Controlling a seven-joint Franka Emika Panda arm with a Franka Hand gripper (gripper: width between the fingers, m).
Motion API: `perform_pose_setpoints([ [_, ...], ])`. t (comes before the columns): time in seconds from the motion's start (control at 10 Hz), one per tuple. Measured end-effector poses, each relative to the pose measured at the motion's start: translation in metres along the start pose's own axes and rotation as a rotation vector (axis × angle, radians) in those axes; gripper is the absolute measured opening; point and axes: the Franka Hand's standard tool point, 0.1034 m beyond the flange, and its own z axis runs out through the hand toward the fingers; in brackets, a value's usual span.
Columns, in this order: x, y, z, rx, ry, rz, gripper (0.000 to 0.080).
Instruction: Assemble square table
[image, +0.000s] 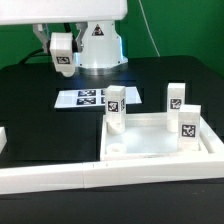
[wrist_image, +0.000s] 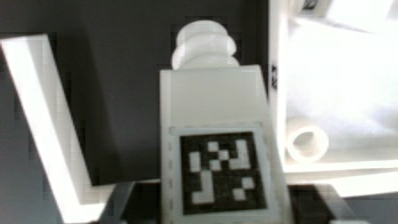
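Observation:
The white square tabletop (image: 150, 140) lies upside down at the exterior view's right, rim up. Three white tagged legs stand upright at its corners: one (image: 115, 108), one (image: 176, 97) and one (image: 187, 123). My gripper (image: 62, 60) hangs high at the back left, well away from the tabletop, shut on the fourth leg (wrist_image: 217, 120). In the wrist view this leg fills the middle, with its tag (wrist_image: 217, 172) facing the camera and its threaded tip pointing away. A dark finger (wrist_image: 132, 202) shows at each side of it. Beyond it lies the tabletop (wrist_image: 338, 80) with an open corner socket (wrist_image: 306, 143).
The marker board (image: 85, 98) lies flat behind the tabletop, in front of the robot base (image: 98, 45). The long white border wall (image: 90, 178) runs along the front of the black table. A white bar (wrist_image: 45, 110) shows beside the leg in the wrist view.

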Motion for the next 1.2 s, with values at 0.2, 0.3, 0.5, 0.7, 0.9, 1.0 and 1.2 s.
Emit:
perform_pose_setpoints([
  [0.2, 0.006, 0.004, 0.001, -0.02, 0.133, 0.001, 0.029],
  [0.3, 0.006, 0.001, 0.004, -0.025, 0.182, 0.008, 0.029],
  [0.5, 0.022, -0.037, 0.018, -0.029, 0.341, 0.032, 0.029],
  [0.7, 0.05, -0.072, 0.025, -0.016, 0.482, 0.094, 0.029],
  [0.9, 0.063, -0.086, 0.016, -0.022, 0.595, 0.078, 0.029],
  [1.0, 0.057, -0.084, 0.024, -0.029, 0.583, 0.076, 0.029],
  [1.2, 0.057, -0.08, 0.024, -0.041, 0.599, 0.055, 0.029],
])
